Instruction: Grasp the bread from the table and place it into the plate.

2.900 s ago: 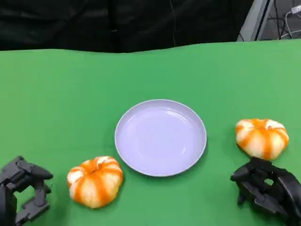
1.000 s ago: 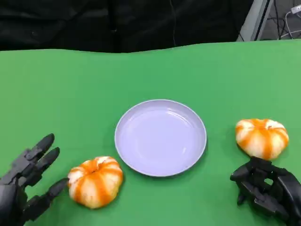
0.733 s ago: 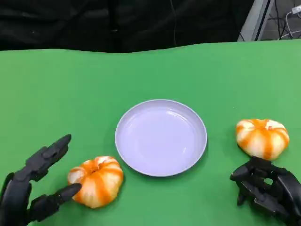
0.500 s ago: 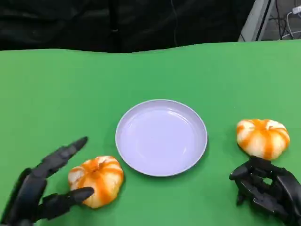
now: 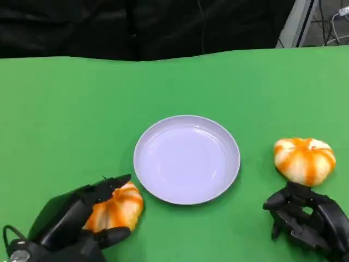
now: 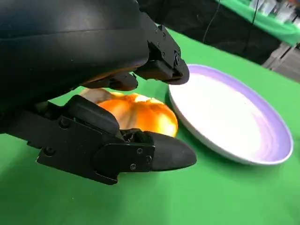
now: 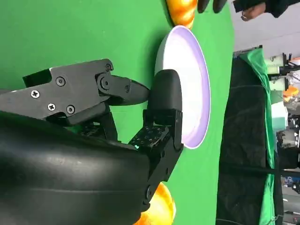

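Two pumpkin-shaped orange and white breads lie on the green table. The left bread [image 5: 119, 207] sits near the front left of the lilac plate [image 5: 186, 159]. My left hand [image 5: 76, 221] reaches over it with fingers spread, some across its top and the thumb at its near side. In the left wrist view the bread [image 6: 140, 111] lies between the fingers of the left hand [image 6: 93, 84], next to the plate [image 6: 234, 122], with gaps showing. The right bread [image 5: 304, 159] lies right of the plate. My right hand [image 5: 305, 225] rests just in front of it, fingers curled in on nothing.
The green table [image 5: 82, 109] ends at a black curtain at the back. The right wrist view shows the right hand [image 7: 93, 154], the plate [image 7: 187, 56], the near bread [image 7: 159, 211] and the far bread [image 7: 182, 11].
My left hand has uncurled, spread its fingers and moved right and forward until it straddles the left bread. The bread, plate and right hand stay where they were.
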